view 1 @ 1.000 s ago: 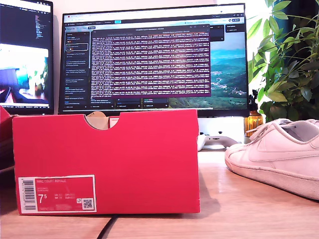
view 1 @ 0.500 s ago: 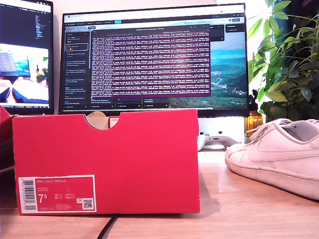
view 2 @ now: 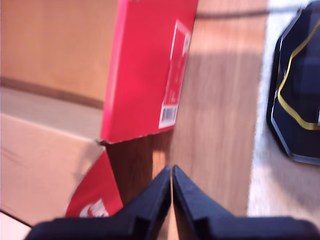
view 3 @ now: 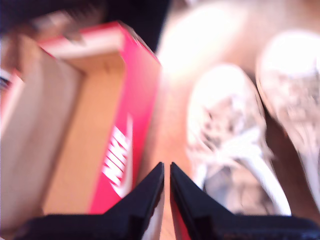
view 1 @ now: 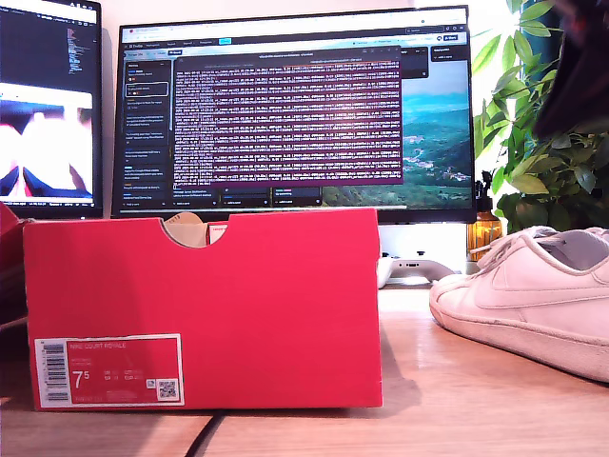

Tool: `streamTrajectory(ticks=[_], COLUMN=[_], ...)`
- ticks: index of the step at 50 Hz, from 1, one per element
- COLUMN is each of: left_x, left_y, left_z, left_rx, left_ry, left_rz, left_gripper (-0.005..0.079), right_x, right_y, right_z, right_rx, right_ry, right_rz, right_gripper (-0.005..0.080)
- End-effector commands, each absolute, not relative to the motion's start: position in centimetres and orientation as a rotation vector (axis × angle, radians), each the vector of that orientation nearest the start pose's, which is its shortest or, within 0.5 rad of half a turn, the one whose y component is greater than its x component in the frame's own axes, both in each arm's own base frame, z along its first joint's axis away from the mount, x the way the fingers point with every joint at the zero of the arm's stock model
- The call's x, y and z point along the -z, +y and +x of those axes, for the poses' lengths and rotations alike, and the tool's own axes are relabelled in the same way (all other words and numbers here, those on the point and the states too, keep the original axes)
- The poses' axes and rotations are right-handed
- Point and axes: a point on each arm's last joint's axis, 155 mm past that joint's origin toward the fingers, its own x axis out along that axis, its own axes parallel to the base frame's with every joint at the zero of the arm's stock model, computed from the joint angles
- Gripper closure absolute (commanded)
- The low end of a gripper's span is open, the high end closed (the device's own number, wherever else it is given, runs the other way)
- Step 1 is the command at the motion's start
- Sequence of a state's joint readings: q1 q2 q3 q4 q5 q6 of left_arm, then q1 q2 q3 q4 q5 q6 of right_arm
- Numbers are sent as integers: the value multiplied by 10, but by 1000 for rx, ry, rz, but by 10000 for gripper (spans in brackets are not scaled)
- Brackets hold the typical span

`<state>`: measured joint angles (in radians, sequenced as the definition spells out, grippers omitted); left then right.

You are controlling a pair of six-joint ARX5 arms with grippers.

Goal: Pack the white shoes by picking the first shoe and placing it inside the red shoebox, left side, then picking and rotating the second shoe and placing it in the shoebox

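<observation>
At the top corner on the exterior view's right, a dark blurred shape (view 1: 580, 76) now covers part of the plant (view 1: 533, 143); half a second ago only leaves were there. It is probably an arm, but which arm cannot be told. The red shoebox (view 1: 205, 309) and the white shoe (view 1: 528, 300) lie as before on the wooden table (view 1: 457, 400), the box on the exterior view's left, the shoe on its right, apart from each other.

The first gripper (view 2: 171, 175) hangs above the table beside the box's label end, its jaws closed together and empty. The second gripper (view 3: 166, 172) hovers over the box's long side, near the two white shoes (view 3: 225, 130), its jaws almost touching, with nothing between them.
</observation>
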<state>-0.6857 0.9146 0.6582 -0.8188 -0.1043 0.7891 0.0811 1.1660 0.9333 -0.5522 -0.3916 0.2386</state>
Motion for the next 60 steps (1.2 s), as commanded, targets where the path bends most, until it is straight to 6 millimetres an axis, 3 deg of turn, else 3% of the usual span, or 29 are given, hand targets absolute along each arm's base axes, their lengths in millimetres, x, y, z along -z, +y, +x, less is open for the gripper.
streamTrajectory(ticks=[1, 8, 16, 23, 35, 60], left_x=[-86, -77, -71, -69, -73, -73], left_y=[-133, -134, -142, -145, -151, -151], left_z=[198, 212, 220, 223, 229, 230], left_rx=[898, 862, 864, 865, 857, 856], left_ry=[773, 792, 788, 783, 747, 745], left_rz=[1129, 1157, 1155, 1154, 1140, 1140], left_gripper=[762, 762, 762, 762, 761, 761], right_x=[-186, -179, -172, -153, -109, -60], right_y=[100, 100, 107, 115, 109, 103], right_z=[330, 326, 318, 308, 297, 282], right_rx=[-369, -364, -398, -418, -350, -313], right_ry=[829, 877, 939, 1033, 1202, 1401], right_rz=[302, 239, 174, 128, 19, -49], right_gripper=[737, 624, 431, 428, 391, 392])
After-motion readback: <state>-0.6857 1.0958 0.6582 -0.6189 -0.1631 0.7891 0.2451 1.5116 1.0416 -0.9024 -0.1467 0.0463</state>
